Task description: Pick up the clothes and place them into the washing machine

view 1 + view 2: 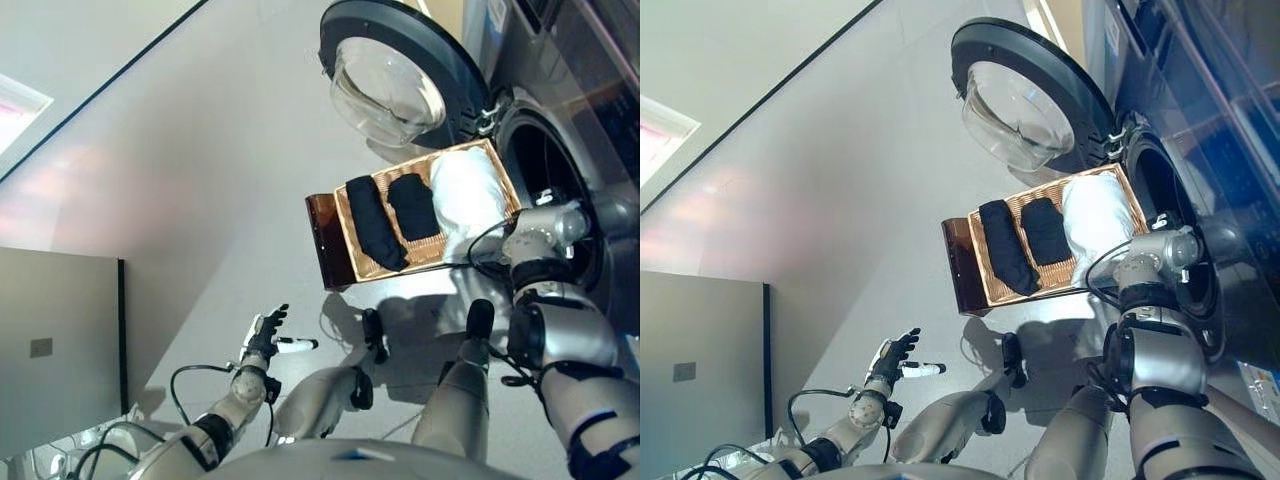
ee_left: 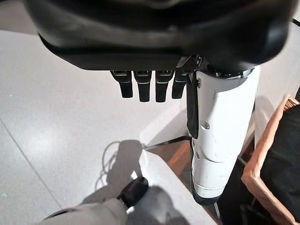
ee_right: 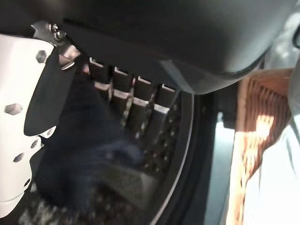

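The robot's right hand (image 3: 93,112) is reaching into the round mouth of the washing machine (image 1: 560,160). In the right wrist view its fingers (image 3: 136,103) hang down fairly straight over the dark drum, and a dark soft shape sits just below them. It looks like a piece of dark clothing, but I cannot tell for sure, or whether the hand holds it or has let it go. From the head views the hand itself is hidden inside the opening.

The basket (image 1: 345,225) sits on a dark brown stand right beside the machine, under the open door (image 1: 390,75). Two dark clothes (image 1: 376,222) lie side by side in it, and a white cloth (image 1: 465,195) fills the end nearest the machine. So most of the clothes are not in yet.

The left hand (image 1: 264,338) hangs low and far from the basket, fingers spread and loose, holding nothing.

The step now seems to be dropping clothing deep into the drum. To do it well, the right hand should go far enough in that nothing hangs over the rim, then spread wide and pull straight back out without snagging the cloth. After that it can go for the white cloth, since that one is closest
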You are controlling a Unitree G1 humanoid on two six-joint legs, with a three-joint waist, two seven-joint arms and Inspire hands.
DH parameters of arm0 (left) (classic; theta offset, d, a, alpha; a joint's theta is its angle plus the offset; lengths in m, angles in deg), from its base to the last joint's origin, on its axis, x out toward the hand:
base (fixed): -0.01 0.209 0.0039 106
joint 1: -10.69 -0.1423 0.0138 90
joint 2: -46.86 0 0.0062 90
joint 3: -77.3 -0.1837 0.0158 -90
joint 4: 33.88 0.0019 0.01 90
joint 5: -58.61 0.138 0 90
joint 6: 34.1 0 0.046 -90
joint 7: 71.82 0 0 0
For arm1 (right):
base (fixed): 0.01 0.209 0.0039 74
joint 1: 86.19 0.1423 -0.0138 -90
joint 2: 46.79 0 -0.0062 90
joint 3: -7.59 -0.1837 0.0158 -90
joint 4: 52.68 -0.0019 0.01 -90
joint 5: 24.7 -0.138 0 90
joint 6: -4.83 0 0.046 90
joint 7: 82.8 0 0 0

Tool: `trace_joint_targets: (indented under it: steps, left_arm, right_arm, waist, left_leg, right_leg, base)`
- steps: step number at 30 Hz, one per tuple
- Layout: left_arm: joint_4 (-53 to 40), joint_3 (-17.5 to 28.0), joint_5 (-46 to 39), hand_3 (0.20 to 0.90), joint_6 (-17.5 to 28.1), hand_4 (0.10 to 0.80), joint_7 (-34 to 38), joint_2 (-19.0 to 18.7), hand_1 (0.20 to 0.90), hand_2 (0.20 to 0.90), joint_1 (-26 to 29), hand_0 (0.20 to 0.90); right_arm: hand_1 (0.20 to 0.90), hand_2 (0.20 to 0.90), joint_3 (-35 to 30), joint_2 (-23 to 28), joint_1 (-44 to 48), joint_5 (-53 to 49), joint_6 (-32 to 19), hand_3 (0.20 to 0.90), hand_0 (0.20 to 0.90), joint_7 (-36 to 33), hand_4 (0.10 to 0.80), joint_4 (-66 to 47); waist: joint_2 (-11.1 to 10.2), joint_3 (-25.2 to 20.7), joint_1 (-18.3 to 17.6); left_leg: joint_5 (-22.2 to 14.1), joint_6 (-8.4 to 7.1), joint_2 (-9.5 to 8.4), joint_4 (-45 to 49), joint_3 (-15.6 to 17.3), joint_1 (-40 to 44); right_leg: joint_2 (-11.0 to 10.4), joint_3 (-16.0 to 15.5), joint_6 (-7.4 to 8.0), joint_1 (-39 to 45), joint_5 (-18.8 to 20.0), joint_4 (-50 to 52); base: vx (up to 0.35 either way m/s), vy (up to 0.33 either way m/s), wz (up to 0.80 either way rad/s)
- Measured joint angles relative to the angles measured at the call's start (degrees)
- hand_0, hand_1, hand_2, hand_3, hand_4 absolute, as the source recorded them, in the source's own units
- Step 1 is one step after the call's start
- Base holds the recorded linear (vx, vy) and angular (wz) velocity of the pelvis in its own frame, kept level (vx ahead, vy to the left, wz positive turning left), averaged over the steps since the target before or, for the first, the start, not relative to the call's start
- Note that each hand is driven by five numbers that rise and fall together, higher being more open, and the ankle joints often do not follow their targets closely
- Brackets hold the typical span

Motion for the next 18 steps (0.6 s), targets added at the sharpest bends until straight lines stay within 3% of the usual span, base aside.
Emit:
trace_joint_targets:
  steps: [4, 9, 13, 18]
  left_arm:
    - [0.34, 0.06, -0.06, 0.900, -0.02, 0.800, -0.37, 0.59, 0.900, 0.900, -0.02, 0.900]
    - [0.52, 0.59, -0.01, 0.900, -0.07, 0.800, -0.75, 0.78, 0.900, 0.900, -0.25, 0.900]
    - [0.67, 3.73, 0.04, 0.900, -0.60, 0.800, -0.61, 0.67, 0.900, 0.900, -0.05, 0.900]
    - [0.43, 4.17, 0.09, 0.900, -1.22, 0.800, -0.31, 0.44, 0.900, 0.900, 0.02, 0.900]
  right_arm:
    - [0.900, 0.900, 1.80, -1.55, 0.22, -0.10, 2.11, 0.900, 0.900, 4.79, 0.800, 2.31]
    - [0.900, 0.900, 10.04, -2.08, 0.58, 4.75, 7.06, 0.900, 0.900, 6.88, 0.800, 9.44]
    - [0.900, 0.900, 13.10, -2.43, 0.98, 10.58, 12.83, 0.900, 0.900, 8.01, 0.800, 15.10]
    - [0.900, 0.900, 16.91, -2.01, 2.13, 17.29, 17.17, 0.900, 0.900, 8.44, 0.800, 19.43]
  waist:
    - [-0.44, 0.35, -0.86]
    - [-1.61, 1.24, -1.63]
    - [-3.90, 2.84, -1.53]
    - [-5.82, 3.49, -1.27]
  left_leg:
    - [-0.56, -0.19, 0.13, -0.01, -0.10, 0.71]
    - [-0.57, -0.17, 0.43, 0.32, -0.29, 0.88]
    - [-0.47, -0.26, 0.81, 0.67, -0.77, 0.89]
    - [-0.56, -0.19, 1.18, 1.79, -1.74, 0.43]
  right_leg:
    - [0.15, 0.10, -0.03, 0.62, 0.00, 0.09]
    - [0.39, 0.06, -0.41, 0.72, -0.25, 0.81]
    - [0.73, -0.16, -0.83, 0.96, -0.52, 1.23]
    - [0.77, -1.38, -1.33, 1.29, -0.90, 1.99]
  base:
    - [-0.022, -0.023, -0.04]
    - [-0.048, -0.047, 0.00]
    - [-0.051, -0.055, 0.04]
    - [-0.034, -0.050, 0.10]
